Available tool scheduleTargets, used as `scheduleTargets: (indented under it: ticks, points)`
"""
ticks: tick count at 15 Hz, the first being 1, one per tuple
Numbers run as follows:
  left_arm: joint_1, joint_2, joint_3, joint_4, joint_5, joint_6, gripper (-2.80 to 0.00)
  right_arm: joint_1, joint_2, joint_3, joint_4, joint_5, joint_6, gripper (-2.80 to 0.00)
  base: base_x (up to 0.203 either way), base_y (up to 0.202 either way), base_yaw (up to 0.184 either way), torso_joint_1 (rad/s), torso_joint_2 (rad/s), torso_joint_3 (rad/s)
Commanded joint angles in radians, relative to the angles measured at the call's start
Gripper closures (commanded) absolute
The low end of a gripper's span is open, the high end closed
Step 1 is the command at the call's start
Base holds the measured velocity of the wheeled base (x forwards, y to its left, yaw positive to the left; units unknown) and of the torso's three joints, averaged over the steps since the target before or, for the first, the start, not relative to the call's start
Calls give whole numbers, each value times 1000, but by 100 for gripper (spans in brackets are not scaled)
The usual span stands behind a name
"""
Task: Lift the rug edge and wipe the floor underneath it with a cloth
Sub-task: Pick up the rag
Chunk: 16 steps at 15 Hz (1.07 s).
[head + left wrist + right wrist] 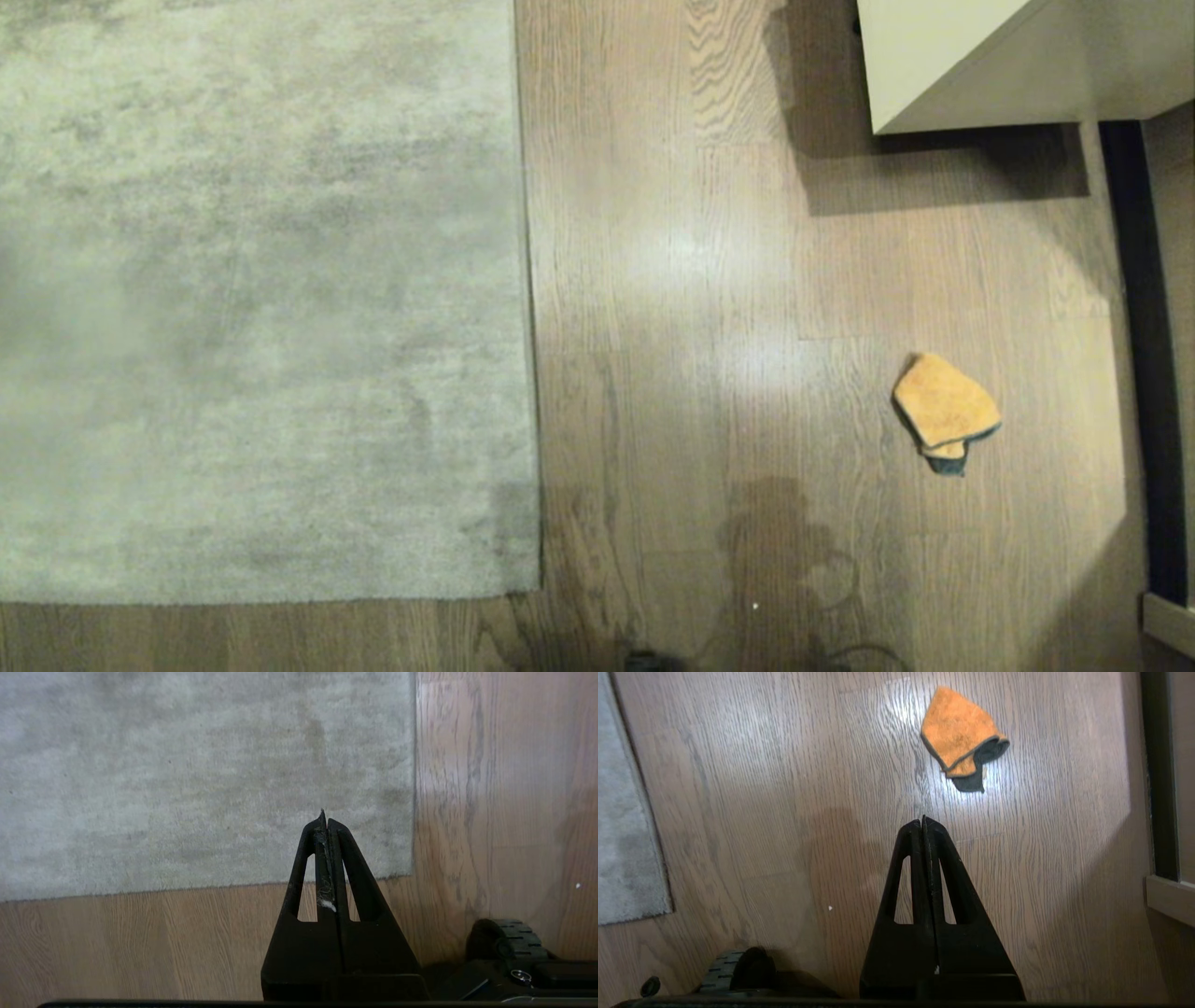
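The pale grey rug fills the left of the head view, and its rug edge (pixel 528 299) runs straight down to a near corner (pixel 537 586), lying flat on the wood floor (pixel 709 280). An orange cloth (pixel 945 407) with a teal end lies crumpled on the floor to the right. Neither arm shows in the head view. My left gripper (pixel 324 814) hangs shut and empty above the rug (pixel 187 779), near its corner (pixel 411 875). The right gripper (pixel 923 819) is shut and empty above bare floor (pixel 784 788), a short way from the cloth (pixel 959 732).
A pale cabinet (pixel 971 56) stands at the far right with its shadow on the planks. A dark strip (pixel 1134 327) runs along the right side. Parts of my wheeled base (pixel 511 947) (pixel 738 966) show low in both wrist views.
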Motion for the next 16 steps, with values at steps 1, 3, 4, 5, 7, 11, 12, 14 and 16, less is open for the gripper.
scheduleTargets:
  ticks: [1, 3, 4, 5, 7, 11, 12, 14, 16]
  points:
    - [0, 2, 0, 1, 0, 0, 0, 0, 0, 0, 0, 0, 0, 0, 0, 0, 0, 0, 4, -193]
    - [0, 0, 0, 0, 0, 0, 0, 0, 0, 0, 0, 0, 0, 0, 0, 0, 0, 4, 2, -199]
    - [0, 0, 0, -2, 1, 0, 0, 0, 0, 0, 0, 0, 0, 0, 0, 0, 0, 5, 5, -193]
    - [1, 2, 0, -2, 2, 0, 0, 0, 0, 0, 0, 0, 0, 0, 0, 0, 0, -1, 1, -203]
    - [0, 2, 0, -1, 0, 0, 0, 0, 0, 0, 0, 0, 0, 0, 0, 0, 0, 3, 2, -193]
    - [0, 1, 0, -1, 2, -1, 0, 0, 0, 0, 0, 0, 0, 0, 0, 0, 0, 5, 4, -200]
    - [0, 1, 0, -1, 0, -1, 0, 0, 0, 0, 0, 0, 0, 0, 0, 0, 0, 2, -2, -198]
    - [1, 1, 0, -1, 2, -1, 0, 0, 0, 0, 0, 0, 0, 0, 0, 0, 0, 3, 1, -193]
    - [0, 1, 0, -1, 1, -1, 0, 0, 0, 0, 0, 0, 0, 0, 0, 0, 0, 4, 1, -196]
